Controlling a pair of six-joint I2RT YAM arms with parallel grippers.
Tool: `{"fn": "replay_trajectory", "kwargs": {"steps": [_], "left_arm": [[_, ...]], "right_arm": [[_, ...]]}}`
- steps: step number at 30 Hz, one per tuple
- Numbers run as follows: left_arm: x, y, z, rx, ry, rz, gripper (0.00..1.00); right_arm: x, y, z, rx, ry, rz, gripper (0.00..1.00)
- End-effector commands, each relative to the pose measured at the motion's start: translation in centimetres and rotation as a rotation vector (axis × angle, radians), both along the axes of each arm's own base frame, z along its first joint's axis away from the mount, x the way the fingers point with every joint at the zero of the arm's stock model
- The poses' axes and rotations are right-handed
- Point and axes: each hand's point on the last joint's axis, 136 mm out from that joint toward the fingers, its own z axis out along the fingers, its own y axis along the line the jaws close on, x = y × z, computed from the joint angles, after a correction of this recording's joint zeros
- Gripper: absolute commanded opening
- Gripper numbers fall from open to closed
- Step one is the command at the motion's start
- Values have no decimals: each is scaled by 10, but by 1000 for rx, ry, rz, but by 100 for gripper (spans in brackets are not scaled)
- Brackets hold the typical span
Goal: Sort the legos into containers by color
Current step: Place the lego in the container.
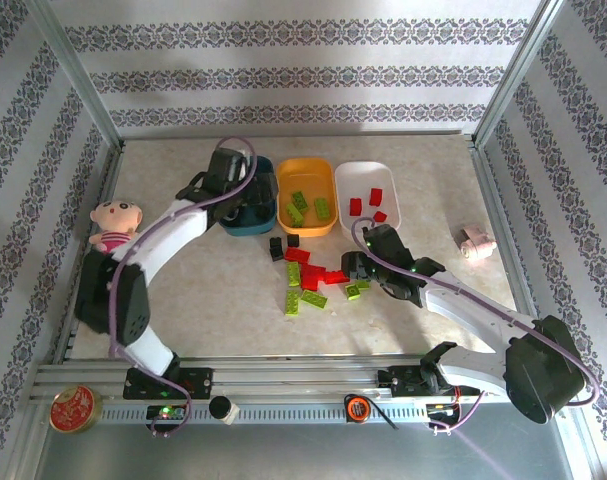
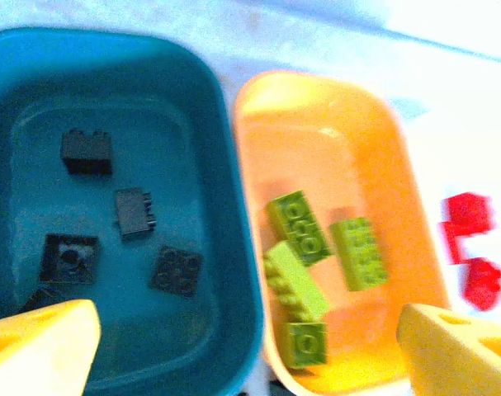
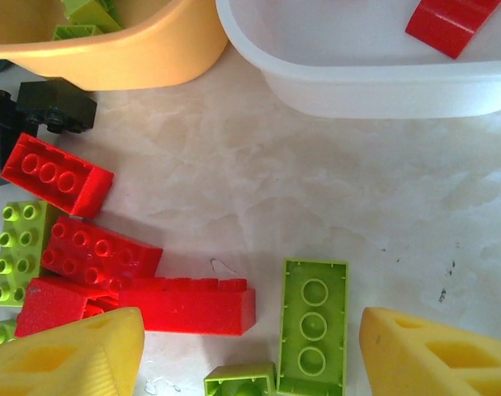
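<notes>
My left gripper (image 1: 241, 203) (image 2: 246, 359) hangs open and empty above the dark teal tub (image 1: 267, 190) (image 2: 233, 247), which holds several black bricks (image 2: 134, 213). Beside it, the orange-yellow tub (image 1: 305, 170) (image 2: 316, 107) holds several lime green bricks (image 2: 300, 224). Three red bricks (image 1: 375, 196) lie in the white tub (image 1: 369, 171) (image 3: 357, 82). Loose red, green and black legos (image 1: 308, 280) lie on the table in front of the tubs. My right gripper (image 1: 355, 268) (image 3: 250, 359) is open just above them, its fingers on either side of a red brick (image 3: 188, 305) and an upturned green brick (image 3: 314, 322).
A pink plush doll (image 1: 113, 225) lies at the left edge. A round red tin (image 1: 75, 408) sits on the front rail. A small pink object (image 1: 476, 244) lies at the right. Metal posts and patterned walls close in the table.
</notes>
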Motion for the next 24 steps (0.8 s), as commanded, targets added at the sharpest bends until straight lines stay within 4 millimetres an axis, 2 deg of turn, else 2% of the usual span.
{"fn": "replay_trajectory", "kwargs": {"steps": [1, 5, 7, 12, 18, 24], "left_arm": [[-28, -4, 27, -162, -65, -23, 100], [-75, 5, 22, -249, -90, -30, 100], [-95, 9, 14, -274, -80, -31, 100], [-134, 14, -3, -324, -80, -67, 100], [-156, 18, -22, -361, -71, -71, 100], [-161, 22, -42, -364, -26, -39, 100]], "right_arm": [[-7, -8, -12, -39, 71, -28, 70], [-19, -1, -24, -50, 124, 7, 69], [-26, 2, -28, -55, 149, 25, 69], [-41, 4, -42, -96, 230, 51, 69], [-53, 8, -59, -163, 307, 83, 68], [-45, 18, -65, -177, 312, 89, 63]]}}
